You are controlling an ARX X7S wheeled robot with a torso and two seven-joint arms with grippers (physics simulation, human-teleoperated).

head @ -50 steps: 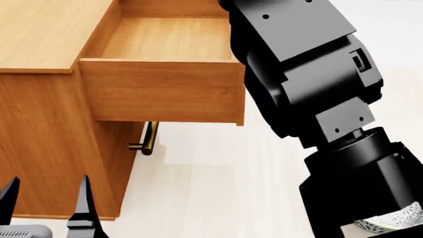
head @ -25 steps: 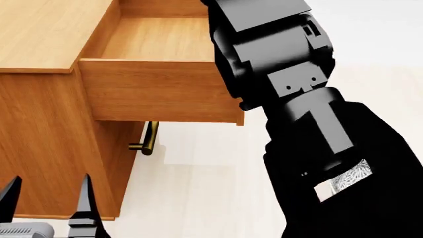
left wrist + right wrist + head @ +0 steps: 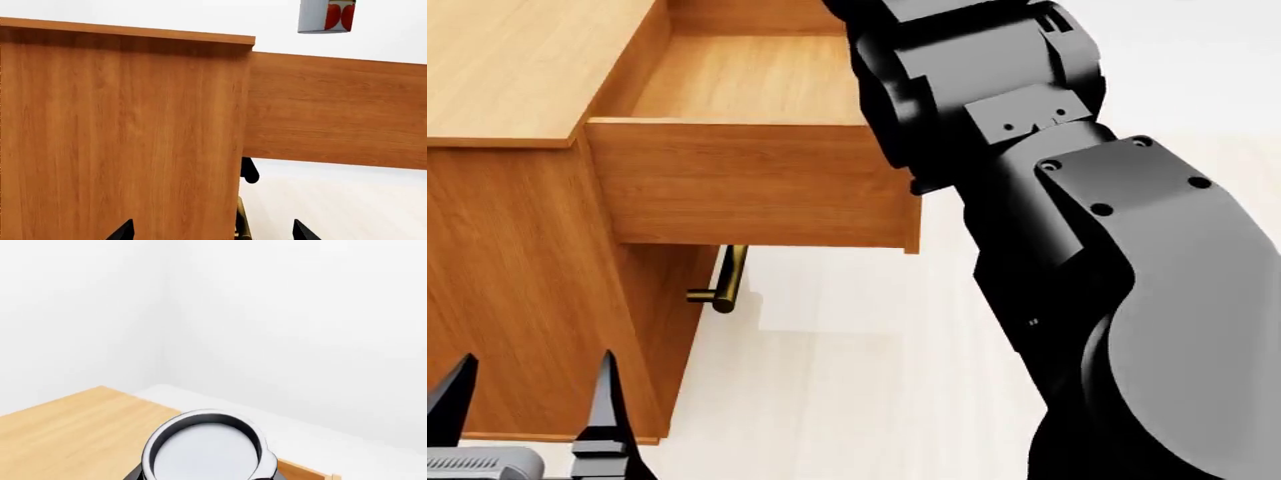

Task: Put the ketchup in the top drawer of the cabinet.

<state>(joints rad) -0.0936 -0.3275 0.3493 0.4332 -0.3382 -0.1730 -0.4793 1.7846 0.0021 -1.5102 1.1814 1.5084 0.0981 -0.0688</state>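
Note:
The cabinet (image 3: 507,250) fills the left of the head view, its top drawer (image 3: 761,185) pulled out and empty inside. My right arm (image 3: 1068,200) reaches over the drawer's right end and hides its own gripper. In the left wrist view the ketchup (image 3: 325,16) hangs in the air above the drawer front (image 3: 333,110). Its silver lid (image 3: 205,450) fills the bottom of the right wrist view, covering the jaws holding it. My left gripper (image 3: 534,375) stands open and empty low beside the cabinet's side (image 3: 120,130).
A brass handle (image 3: 729,280) of the lower drawer sticks out under the open drawer, close to my left gripper (image 3: 212,230). Pale floor (image 3: 854,380) lies right of the cabinet. White walls stand behind it.
My right arm has swung left and forward over the drawer's right end, now covering the ketchup that showed at the lower right. The left gripper has barely shifted.

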